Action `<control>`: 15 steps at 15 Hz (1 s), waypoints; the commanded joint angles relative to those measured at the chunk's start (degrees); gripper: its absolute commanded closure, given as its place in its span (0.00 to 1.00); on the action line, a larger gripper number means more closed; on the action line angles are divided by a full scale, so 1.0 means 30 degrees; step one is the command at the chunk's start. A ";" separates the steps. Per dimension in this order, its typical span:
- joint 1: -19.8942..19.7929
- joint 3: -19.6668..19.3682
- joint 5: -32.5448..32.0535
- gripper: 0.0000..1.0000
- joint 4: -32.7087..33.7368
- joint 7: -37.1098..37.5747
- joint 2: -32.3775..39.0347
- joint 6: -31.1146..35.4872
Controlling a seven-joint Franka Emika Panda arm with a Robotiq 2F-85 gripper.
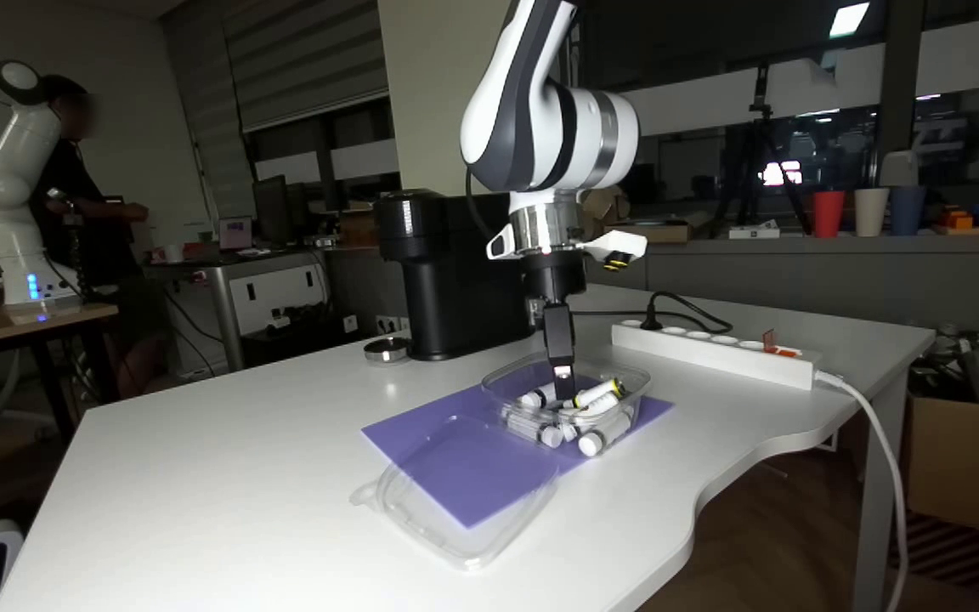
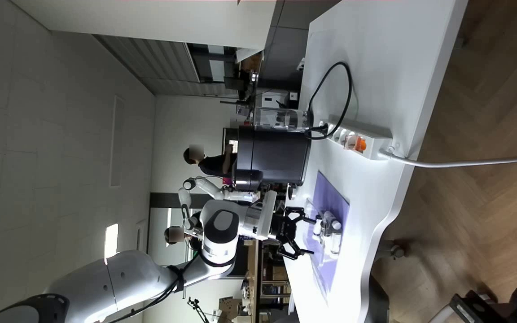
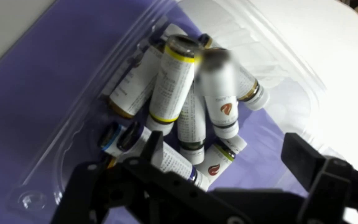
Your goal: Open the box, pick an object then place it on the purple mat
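The purple mat (image 1: 421, 422) lies on the white surface (image 1: 226, 476). The box (image 1: 644, 384) sits on the mat, overlapping one edge, uncovered and holding labelled bottles (image 3: 172, 84). Its lid (image 1: 468, 497) lies partly across a corner of the mat. Above the mat, the gripper (image 2: 312, 237), spread wide, points down over the box. Near the mat stands a black appliance (image 1: 464, 289).

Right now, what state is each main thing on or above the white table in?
Black claw: open, nothing gripped.
Small white-labelled cylindrical bottles: lying jumbled; visible caps on.
Thin rectangular purple mat: flat, partly covered.
Shallow clear plastic container: open, bottles inside, partly over the mat.
Clear plastic lid: off, lying partly over the mat.
Black block-shaped appliance: upright; on or off unclear.
White plastic power strip: black plug inserted.
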 commanded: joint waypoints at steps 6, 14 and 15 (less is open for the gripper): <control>-0.0173 0.0400 -0.0471 0.00 -0.0366 -0.4199 -0.0005 0.2236; -0.0086 0.0524 -0.0483 0.26 -0.0611 -0.5817 0.0986 0.3804; -0.0121 0.0571 -0.0459 0.34 -0.0635 -0.5892 0.1094 0.4041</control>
